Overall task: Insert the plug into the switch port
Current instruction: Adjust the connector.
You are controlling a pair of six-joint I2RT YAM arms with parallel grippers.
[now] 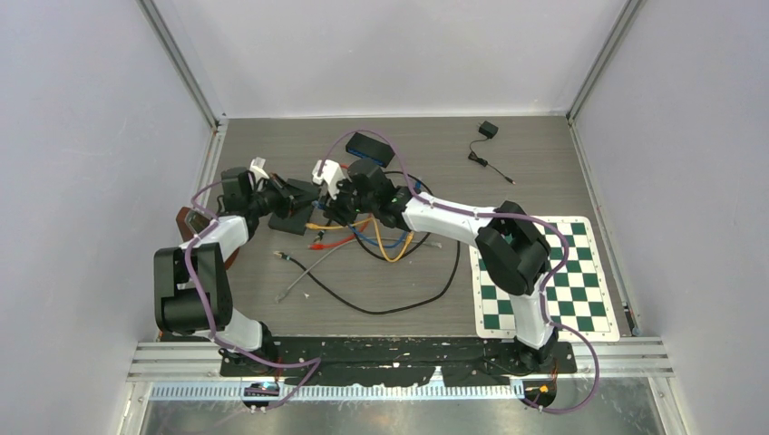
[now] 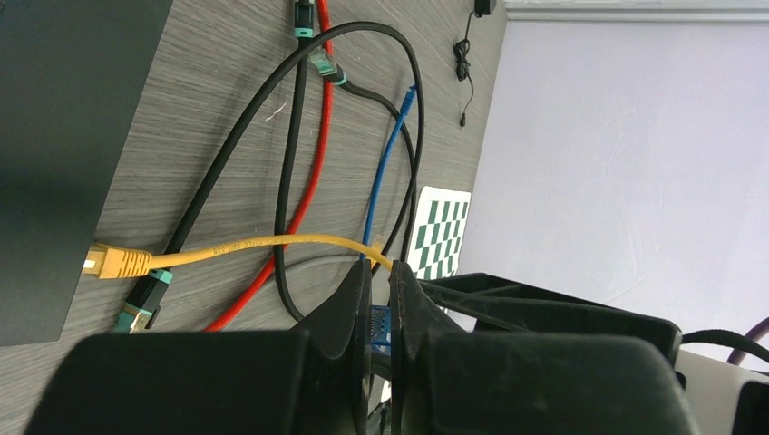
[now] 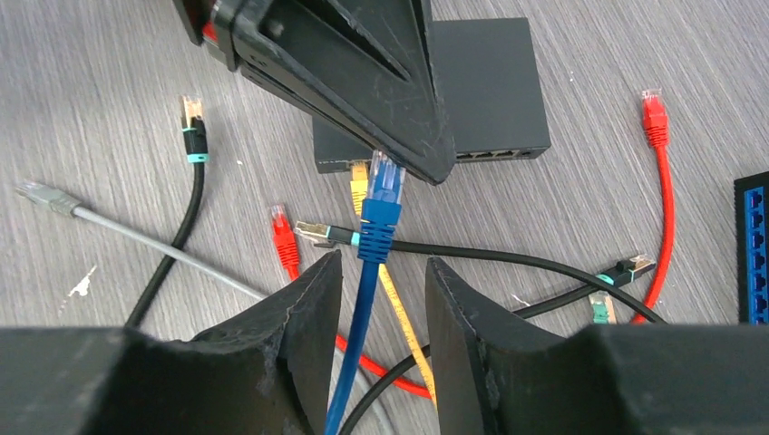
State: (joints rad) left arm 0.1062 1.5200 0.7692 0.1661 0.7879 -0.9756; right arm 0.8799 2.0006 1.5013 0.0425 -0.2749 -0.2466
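though the arms [image 1: 435, 216] hide most of the switch [image 1: 292, 220] from above, the left gripper [image 2: 381, 290] pinches the blue plug [image 3: 379, 204], its tip partly covered, near the switch's port face; the right gripper [image 3: 381, 272] stands with jaws apart either side of the blue cable [image 3: 356, 349].

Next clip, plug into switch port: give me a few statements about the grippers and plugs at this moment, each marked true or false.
1. The left gripper is shut on the blue plug. True.
2. The right gripper clamps the blue cable. False: its jaws stand open, one on each side of the cable.
3. A yellow plug sits in the switch. True.
4. The blue plug is seated in a port. False: it is in the left gripper's grip, outside the switch.
5. The red cable is plugged into the switch. False: both its plugs lie loose on the table.
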